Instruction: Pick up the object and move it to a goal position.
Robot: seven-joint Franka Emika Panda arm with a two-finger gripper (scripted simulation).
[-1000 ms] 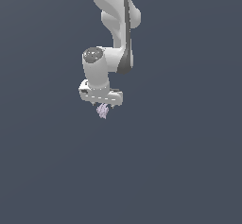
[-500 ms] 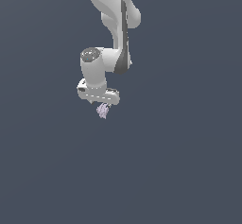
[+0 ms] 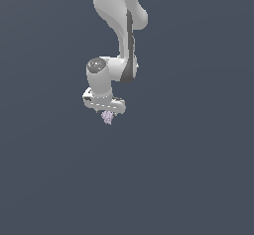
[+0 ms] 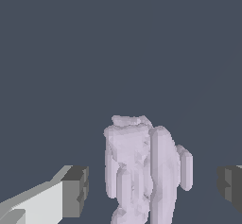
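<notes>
Exterior view: the white arm (image 3: 119, 26) hung down with the gripper (image 3: 107, 114) pointing down, and the object (image 3: 107, 117), a small lilac lumpy clump, sat right under it between the fingertips. It looked light, rigid and bumpy, best pinched across its narrow middle. Wrist view: the object (image 4: 142, 171) sat between the fingers (image 4: 75, 190), visible gaps on both sides, so the jaws were wide and not gripping.

Pale lilac object (image 4: 142, 171), white arm (image 3: 119, 35)

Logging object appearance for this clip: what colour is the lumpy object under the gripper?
Pale lilac-pink object, plain, clearest in the wrist view.
</notes>
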